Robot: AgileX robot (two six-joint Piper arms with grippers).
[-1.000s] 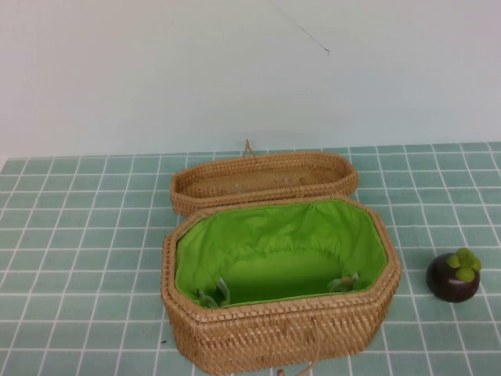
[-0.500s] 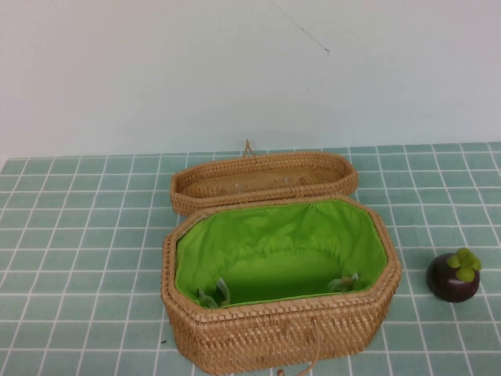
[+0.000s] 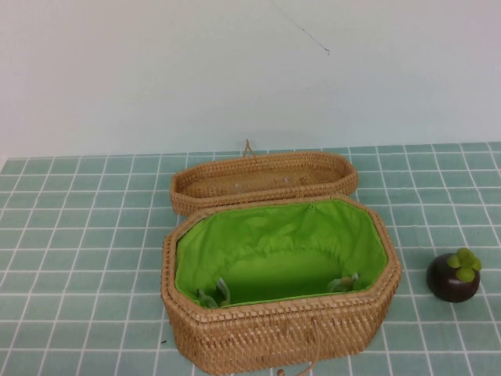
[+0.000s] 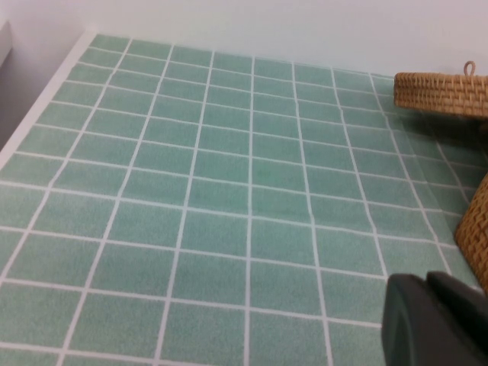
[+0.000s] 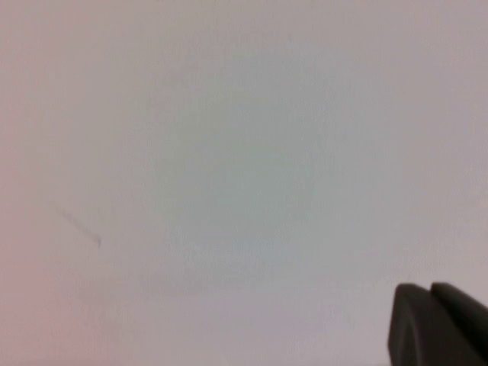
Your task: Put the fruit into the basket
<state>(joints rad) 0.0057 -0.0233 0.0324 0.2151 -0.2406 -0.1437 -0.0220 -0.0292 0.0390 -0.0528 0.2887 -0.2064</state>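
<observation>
One dark purple fruit (image 3: 453, 276), green-capped, beside basket (image 3: 279, 329); left gripper (image 4: 435, 320), right gripper (image 5: 438, 324) low in wrist views

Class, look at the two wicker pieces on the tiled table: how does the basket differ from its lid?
The basket is deep and lined with bright green fabric; the lid is shallow and unlined. The basket sits nearer the camera, the lid behind it. Both are tan, woven and elongated. Left gripper and right gripper are away from both.

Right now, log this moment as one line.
fruit on table right of basket | basket open, holds no fruit | left gripper, right gripper away from both
</observation>
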